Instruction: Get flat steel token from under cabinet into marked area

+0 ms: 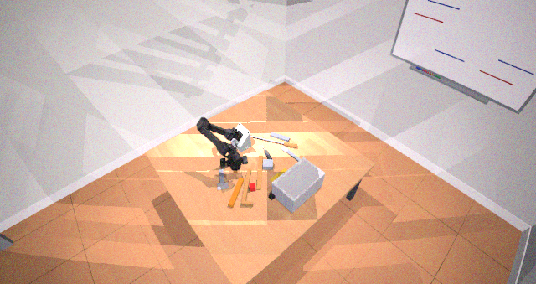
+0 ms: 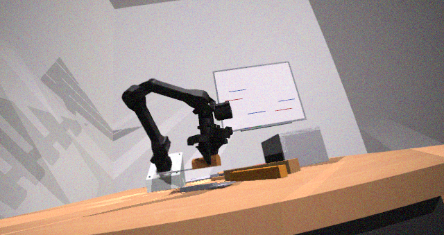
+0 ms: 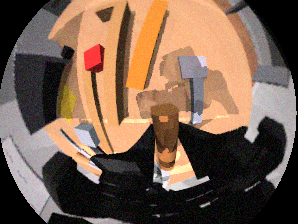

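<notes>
Clamping our end effector on a tool's brown handle, we hang left of the grey boxy cabinet.

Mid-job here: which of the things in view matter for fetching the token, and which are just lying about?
For the job:
- cabinet
- gripper, jaws shut on a brown-handled tool
- the token itself is not visible

Lying about, as it looks:
- orange bar
- red cube
- orange-handled screwdriver
- grey hammer-like tool
- whiteboard
</notes>
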Robot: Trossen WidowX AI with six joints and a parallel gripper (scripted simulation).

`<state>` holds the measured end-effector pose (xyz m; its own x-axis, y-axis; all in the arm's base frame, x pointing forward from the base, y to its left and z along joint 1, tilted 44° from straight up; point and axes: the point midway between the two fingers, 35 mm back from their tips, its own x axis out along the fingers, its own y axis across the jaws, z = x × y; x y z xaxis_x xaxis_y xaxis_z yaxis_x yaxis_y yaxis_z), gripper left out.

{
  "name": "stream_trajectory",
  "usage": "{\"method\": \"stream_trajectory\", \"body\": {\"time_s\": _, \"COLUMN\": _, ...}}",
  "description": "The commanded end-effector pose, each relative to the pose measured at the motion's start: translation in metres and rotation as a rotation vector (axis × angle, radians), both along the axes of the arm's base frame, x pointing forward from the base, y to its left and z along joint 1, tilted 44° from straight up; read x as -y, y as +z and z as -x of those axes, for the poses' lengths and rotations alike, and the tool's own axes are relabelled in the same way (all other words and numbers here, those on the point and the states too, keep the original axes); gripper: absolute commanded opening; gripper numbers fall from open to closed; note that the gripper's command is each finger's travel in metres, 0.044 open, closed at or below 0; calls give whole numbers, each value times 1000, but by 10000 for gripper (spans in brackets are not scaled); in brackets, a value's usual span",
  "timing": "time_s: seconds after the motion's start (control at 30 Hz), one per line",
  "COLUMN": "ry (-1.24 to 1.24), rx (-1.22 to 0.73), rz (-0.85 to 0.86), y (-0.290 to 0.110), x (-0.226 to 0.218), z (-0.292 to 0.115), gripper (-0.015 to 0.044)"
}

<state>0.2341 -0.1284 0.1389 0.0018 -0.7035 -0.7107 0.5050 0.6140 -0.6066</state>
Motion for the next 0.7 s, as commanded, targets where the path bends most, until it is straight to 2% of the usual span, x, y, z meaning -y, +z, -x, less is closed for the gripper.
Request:
{"method": "stream_trajectory", "body": {"time_s": 0.0, "ry": 2, "rx": 17, "rz": -5, "y": 8, "x": -7, "z": 0, "gripper": 0}}
{"method": "stream_trajectory", "body": {"time_s": 0.67, "ry": 2, "rx": 16, "rz": -7, "y": 35, "x": -37, "z": 8, "gripper": 0}}
